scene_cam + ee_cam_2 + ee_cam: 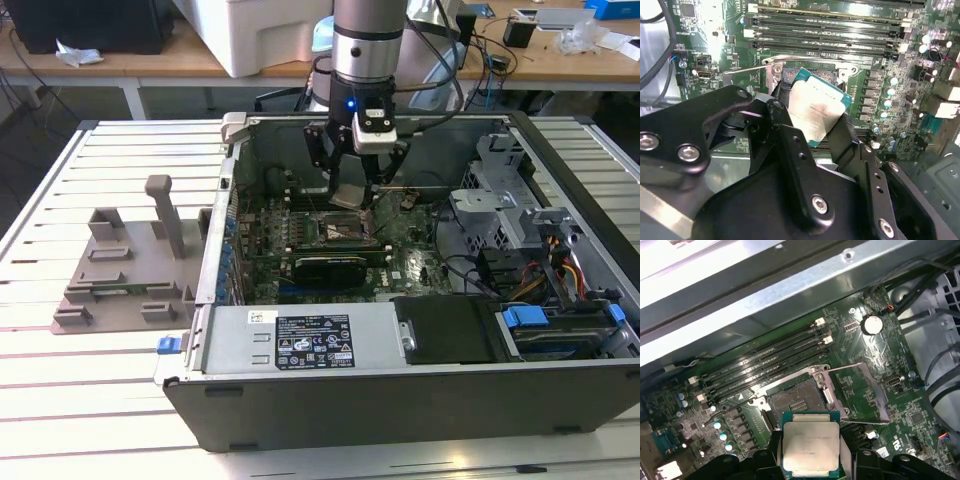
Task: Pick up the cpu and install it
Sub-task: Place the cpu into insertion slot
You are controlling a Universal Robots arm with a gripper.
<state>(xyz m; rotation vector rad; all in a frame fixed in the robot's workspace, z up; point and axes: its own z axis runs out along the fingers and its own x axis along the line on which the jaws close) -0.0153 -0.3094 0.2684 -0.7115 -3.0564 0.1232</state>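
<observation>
The cpu (pixel 347 194) is a small square chip with a shiny silver top, and my gripper (pixel 352 188) is shut on its two sides. It hangs tilted a short way above the motherboard inside the open computer case (pixel 400 400). In both wrist views the cpu (pixel 815 110) (pixel 811 445) sits between the black fingers (pixel 782 125), hovering just off the open socket (pixel 797 401) (pixel 789 75). The socket's metal frame (pixel 860 390) is flipped up to one side. The socket (pixel 333 228) lies directly under the gripper.
A grey moulded tray (pixel 120 270) with upright posts lies on the slatted table at the exterior view's left. Memory slots (pixel 770 357) run beside the socket. A black card (pixel 330 265) sits in front of it, and a drive cage with cables (pixel 500 200) stands at the exterior view's right.
</observation>
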